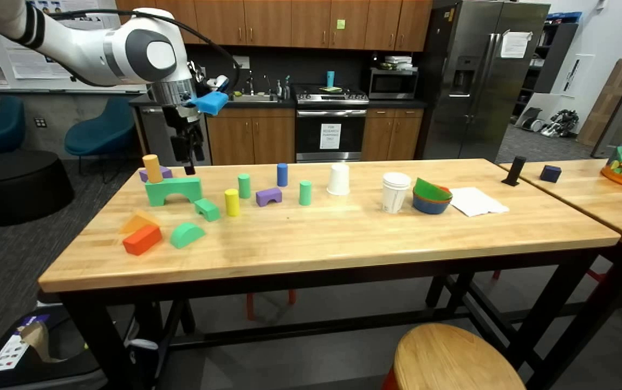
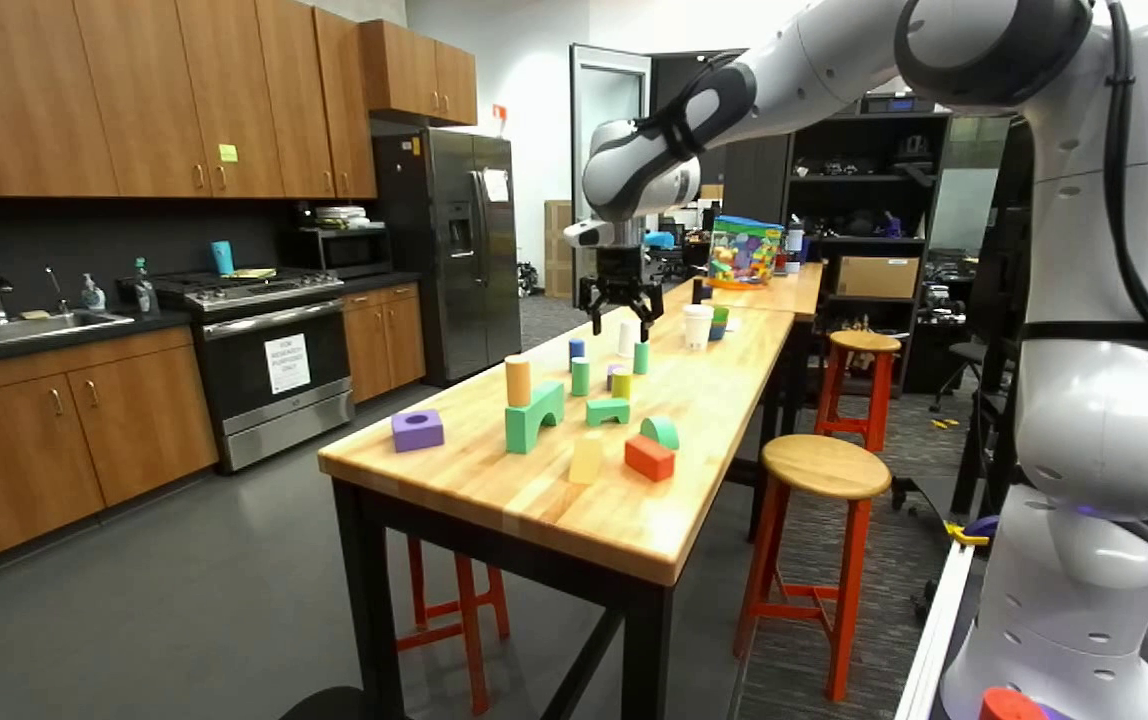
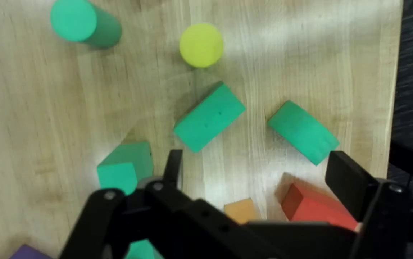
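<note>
End effector (image 1: 189, 158), in an exterior view: black, pointing down, hanging above the desk (image 1: 289, 238); near and below, green arch (image 1: 174, 188) bearing an upright orange cylinder (image 1: 152, 168); just beside the arch, small green bridge block (image 1: 207, 209); toward the near edge, red block (image 1: 142, 240) and green half-round (image 1: 186, 235). In an exterior view: jaws standing well apart over the desk; purple block (image 2: 418, 436) with round hole near one corner; wood-topped stool (image 2: 827, 465) alongside. In the wrist view: small green bridge block lying between yellow cylinder (image 3: 201, 45) and orange block (image 3: 242, 210), latter partly hidden between the jaws.
</note>
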`<state>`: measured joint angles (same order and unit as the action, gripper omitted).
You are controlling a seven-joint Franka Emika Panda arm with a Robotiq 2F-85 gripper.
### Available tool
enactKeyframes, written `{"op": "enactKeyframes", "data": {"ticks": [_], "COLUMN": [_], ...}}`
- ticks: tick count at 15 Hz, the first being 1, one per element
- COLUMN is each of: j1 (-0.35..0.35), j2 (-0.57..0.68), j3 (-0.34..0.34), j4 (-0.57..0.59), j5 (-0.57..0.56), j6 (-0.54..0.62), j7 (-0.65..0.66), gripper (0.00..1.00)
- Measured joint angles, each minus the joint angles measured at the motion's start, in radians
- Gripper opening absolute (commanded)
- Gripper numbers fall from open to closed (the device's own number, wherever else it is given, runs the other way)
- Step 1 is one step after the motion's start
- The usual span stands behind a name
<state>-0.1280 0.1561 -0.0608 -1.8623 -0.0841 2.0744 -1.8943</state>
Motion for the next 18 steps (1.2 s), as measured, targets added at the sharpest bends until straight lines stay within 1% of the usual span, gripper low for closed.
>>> {"op": "enactKeyframes", "data": {"ticks": [2, 3, 5, 6, 11, 15, 18], "j1": [-0.011, -0.017, -0.027, -0.028, -0.027, -0.027, -0.026], "j2": [0.002, 0.005, 0.013, 0.020, 0.061, 0.086, 0.098], "j3": [0.000, 0.000, -0.003, -0.010, -0.037, -0.040, -0.040], "j4": [0.003, 0.006, 0.009, 0.010, 0.014, 0.018, 0.018], "j5": [0.093, 0.120, 0.134, 0.119, -0.031, -0.103, -0.132], "j6": [-0.008, -0.015, -0.024, -0.021, 0.015, 0.020, 0.021], "j7": [-0.109, -0.147, -0.179, -0.173, -0.072, -0.013, 0.013], "gripper": [1.00, 1.00, 1.00, 1.00, 1.00, 1.00, 1.00]}}
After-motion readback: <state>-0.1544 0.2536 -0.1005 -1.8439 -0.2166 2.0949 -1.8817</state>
